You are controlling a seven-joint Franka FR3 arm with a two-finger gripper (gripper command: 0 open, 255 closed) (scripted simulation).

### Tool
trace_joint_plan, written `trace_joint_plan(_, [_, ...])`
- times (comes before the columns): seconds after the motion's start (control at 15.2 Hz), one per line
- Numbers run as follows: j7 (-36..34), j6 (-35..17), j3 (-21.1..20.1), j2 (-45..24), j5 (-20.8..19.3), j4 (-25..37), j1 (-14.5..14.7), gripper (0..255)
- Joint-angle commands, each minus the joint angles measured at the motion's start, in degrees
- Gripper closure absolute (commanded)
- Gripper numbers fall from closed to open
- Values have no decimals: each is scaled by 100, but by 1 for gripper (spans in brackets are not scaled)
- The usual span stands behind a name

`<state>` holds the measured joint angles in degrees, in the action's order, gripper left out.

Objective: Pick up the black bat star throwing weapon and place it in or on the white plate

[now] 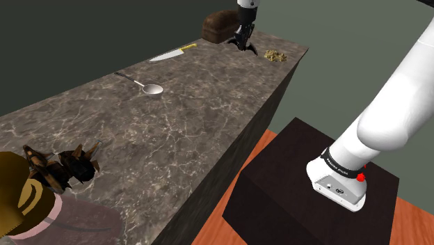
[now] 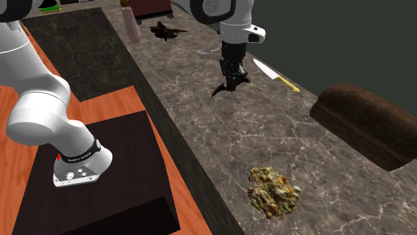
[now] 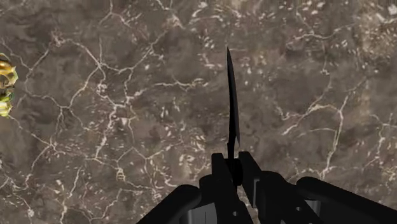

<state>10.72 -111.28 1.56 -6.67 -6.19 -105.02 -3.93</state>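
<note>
My black gripper (image 1: 245,42) is shut on the black bat star (image 1: 252,49) and holds it just over the far end of the marble counter (image 1: 195,118). In the second exterior view the gripper (image 2: 231,79) points down and the star's pointed blades (image 2: 221,89) stick out below the fingers. In the wrist view the star (image 3: 233,95) shows edge-on as a thin black blade clasped at the gripper (image 3: 233,164). A pink bottle stands at the counter's near end, far from the gripper.
A spoon (image 1: 145,85) and a yellow-handled knife (image 1: 170,54) lie on the counter. A brown loaf (image 2: 367,123) and a yellowish lumpy clump (image 2: 274,191) sit near the gripper. A dark spiky figure (image 1: 66,167) stands by the bottle with the yellow-brown cap. The dark stand (image 1: 313,188) rests on the orange floor.
</note>
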Motion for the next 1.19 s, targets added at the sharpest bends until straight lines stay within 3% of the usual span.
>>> trace_joint_plan(0.0, [291, -9, 122, 7, 14, 15, -156, 255])
trace_joint_plan(0.59, [1483, -57, 610, -364, 138, 451, -825, 255])
trace_joint_plan(1.12, [2526, 71, 948, -1053, 373, 1346, -1478, 255])
